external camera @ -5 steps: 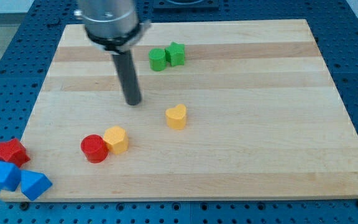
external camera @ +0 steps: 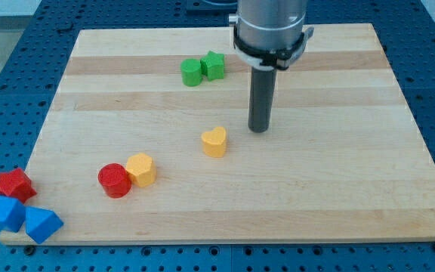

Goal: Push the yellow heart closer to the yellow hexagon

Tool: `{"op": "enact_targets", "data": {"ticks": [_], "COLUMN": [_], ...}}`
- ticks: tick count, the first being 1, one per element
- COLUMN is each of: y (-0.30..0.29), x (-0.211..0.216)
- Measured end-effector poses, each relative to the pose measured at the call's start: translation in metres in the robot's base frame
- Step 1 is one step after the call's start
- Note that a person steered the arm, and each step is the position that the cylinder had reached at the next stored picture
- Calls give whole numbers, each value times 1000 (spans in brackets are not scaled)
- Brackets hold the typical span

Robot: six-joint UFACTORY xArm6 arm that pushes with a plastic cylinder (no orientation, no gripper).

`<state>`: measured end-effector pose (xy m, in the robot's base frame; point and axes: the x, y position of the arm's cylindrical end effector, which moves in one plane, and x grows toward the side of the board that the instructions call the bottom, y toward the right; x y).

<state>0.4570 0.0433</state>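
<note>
The yellow heart (external camera: 214, 142) lies near the middle of the wooden board (external camera: 338, 174). The yellow hexagon (external camera: 140, 169) lies to its lower left, touching a red cylinder (external camera: 115, 180). My tip (external camera: 259, 128) rests on the board to the upper right of the yellow heart, a short gap away and not touching it.
A green cylinder (external camera: 192, 72) and a green star (external camera: 213, 66) sit together near the view's top. A red star (external camera: 13, 184) and two blue blocks (external camera: 6, 213) (external camera: 42, 224) cluster at the board's bottom left corner.
My tip has moved to the right, from the upper left of the yellow heart to its upper right. No block has moved.
</note>
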Motion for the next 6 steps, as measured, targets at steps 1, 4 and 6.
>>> {"op": "enact_targets", "data": {"ticks": [1, 4, 6], "y": [-8, -43, -78], "x": [8, 8, 26]}}
